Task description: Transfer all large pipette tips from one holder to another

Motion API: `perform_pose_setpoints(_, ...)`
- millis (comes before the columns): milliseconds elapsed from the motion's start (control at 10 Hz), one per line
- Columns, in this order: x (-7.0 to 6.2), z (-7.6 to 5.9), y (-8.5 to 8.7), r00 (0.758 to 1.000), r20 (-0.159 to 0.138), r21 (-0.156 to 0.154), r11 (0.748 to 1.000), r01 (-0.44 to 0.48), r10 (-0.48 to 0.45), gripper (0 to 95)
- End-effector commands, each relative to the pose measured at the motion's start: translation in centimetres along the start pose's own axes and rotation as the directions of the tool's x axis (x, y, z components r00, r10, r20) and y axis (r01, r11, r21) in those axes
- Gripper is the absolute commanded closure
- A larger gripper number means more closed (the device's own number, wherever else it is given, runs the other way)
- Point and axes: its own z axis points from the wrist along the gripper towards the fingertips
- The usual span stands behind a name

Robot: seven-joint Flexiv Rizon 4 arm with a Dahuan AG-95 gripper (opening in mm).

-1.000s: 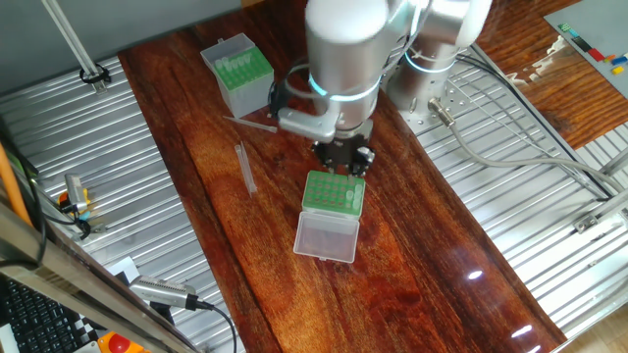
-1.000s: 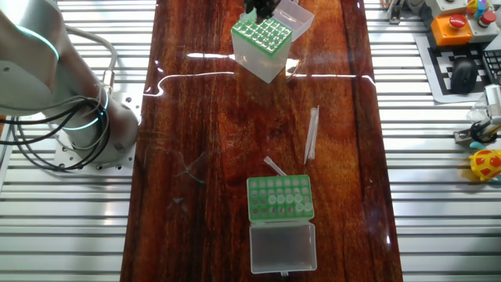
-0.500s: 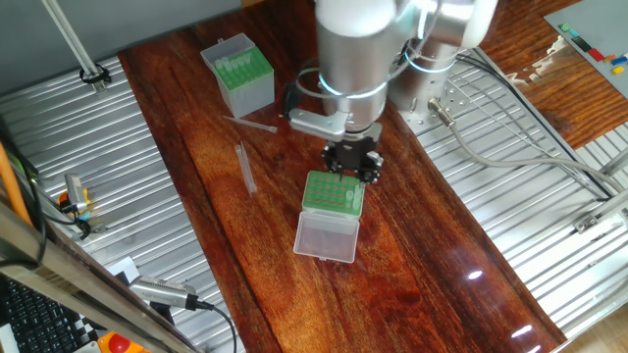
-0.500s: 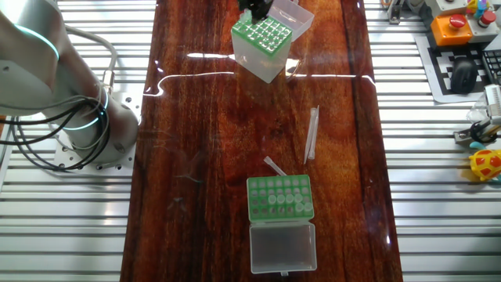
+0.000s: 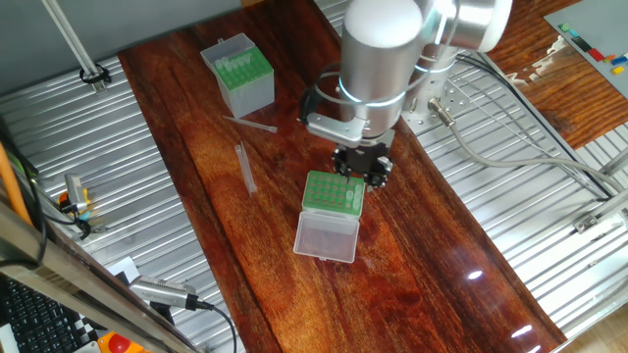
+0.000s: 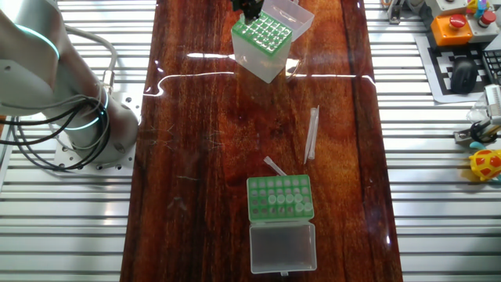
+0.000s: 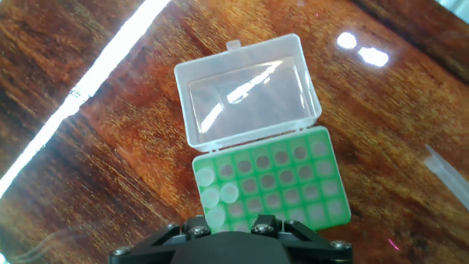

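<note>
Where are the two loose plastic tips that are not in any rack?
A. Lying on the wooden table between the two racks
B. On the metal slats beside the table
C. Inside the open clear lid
A: both loose tips lie flat on the wooden table, between the taller translucent box and the low green rack.

The fingers (image 7: 233,233) seem hidden behind the gripper body.
</note>
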Motion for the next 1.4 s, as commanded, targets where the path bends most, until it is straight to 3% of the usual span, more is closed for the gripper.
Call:
perform_pose_setpoints(100, 0.1, 0.1, 0.1, 1.0, 0.002, 0.007, 1.0, 0.0, 0.0, 57.0)
perform_pose_setpoints(300, 0.1, 0.3, 0.3, 1.0, 0.005, 0.015, 1.0, 0.001, -0.001, 57.0)
perform_pose_setpoints(400, 0.1, 0.4, 0.3, 1.0, 0.008, 0.02, 1.0, 0.003, -0.003, 76.0)
perform_pose_setpoints(1000, 0.2, 1.4, 0.1, 1.0, 0.029, 0.037, 0.999, -0.001, 0.0, 76.0)
perform_pose_setpoints(1100, 0.0, 1.3, 0.0, 1.0, 0.03, 0.037, 0.999, -0.002, 0.001, 95.0)
perform_pose_setpoints(1300, -0.1, 1.0, -0.2, 1.0, 0.029, 0.036, 0.999, -0.002, 0.0, 95.0)
perform_pose_setpoints(1400, -0.4, 0.2, -0.4, 1.0, 0.028, 0.032, 0.999, -0.002, 0.001, 95.0)
